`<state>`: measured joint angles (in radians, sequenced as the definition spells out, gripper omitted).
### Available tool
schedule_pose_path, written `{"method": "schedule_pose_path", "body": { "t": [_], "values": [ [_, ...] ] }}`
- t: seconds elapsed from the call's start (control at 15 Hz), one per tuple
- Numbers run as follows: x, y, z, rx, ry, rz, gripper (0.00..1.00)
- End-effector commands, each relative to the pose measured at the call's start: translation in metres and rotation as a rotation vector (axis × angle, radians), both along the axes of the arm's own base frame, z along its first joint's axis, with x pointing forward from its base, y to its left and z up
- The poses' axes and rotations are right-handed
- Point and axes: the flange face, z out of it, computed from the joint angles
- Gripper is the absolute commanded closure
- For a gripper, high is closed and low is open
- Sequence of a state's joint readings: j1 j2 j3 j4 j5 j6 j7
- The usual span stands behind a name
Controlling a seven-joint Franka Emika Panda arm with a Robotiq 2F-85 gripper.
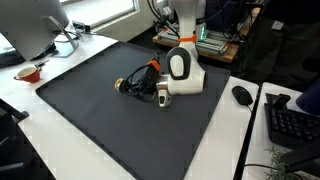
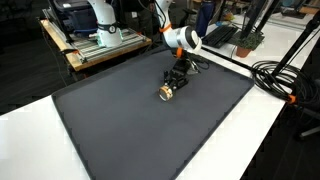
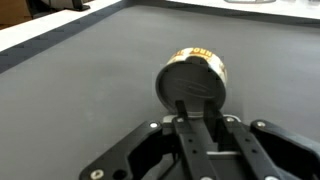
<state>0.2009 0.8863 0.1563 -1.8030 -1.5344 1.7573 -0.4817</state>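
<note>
Small round tin (image 3: 193, 82), flat grey end, gold-banded side, lying sideways on dark mat (image 3: 80, 90)

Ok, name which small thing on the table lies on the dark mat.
The round gold-rimmed tin by the gripper; the red cup and black mouse sit off the mat, on the white table.

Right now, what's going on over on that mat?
The robot arm has its gripper low over the dark mat, right at a small round tin with a dark lid and gold rim. The fingers sit close together at the tin's near edge; I can't tell whether they grip it.
</note>
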Motion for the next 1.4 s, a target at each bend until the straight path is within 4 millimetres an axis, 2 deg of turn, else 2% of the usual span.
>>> {"method": "schedule_pose_path", "body": {
  "t": [0.0, 0.13, 0.33, 0.6, 0.8, 1.07, 1.13, 1.27, 1.33],
  "values": [
    [-0.003, -0.002, -0.004, -0.005, 0.032, -0.034, 0.45],
    [-0.002, -0.001, -0.003, -0.001, 0.028, -0.049, 0.37],
    [-0.002, -0.002, -0.002, -0.003, 0.028, -0.069, 0.34],
    [0.0, -0.007, -0.001, -0.003, 0.019, -0.099, 0.43],
    [0.0, -0.014, 0.001, -0.017, 0.015, -0.123, 0.37],
    [0.001, -0.023, 0.001, -0.029, 0.014, -0.152, 0.38],
    [0.0, -0.023, 0.001, -0.032, 0.014, -0.152, 0.39],
    [-0.001, -0.02, 0.0, -0.03, 0.015, -0.15, 0.64],
    [-0.002, -0.018, -0.001, -0.032, 0.016, -0.146, 0.69]
  ]
}}
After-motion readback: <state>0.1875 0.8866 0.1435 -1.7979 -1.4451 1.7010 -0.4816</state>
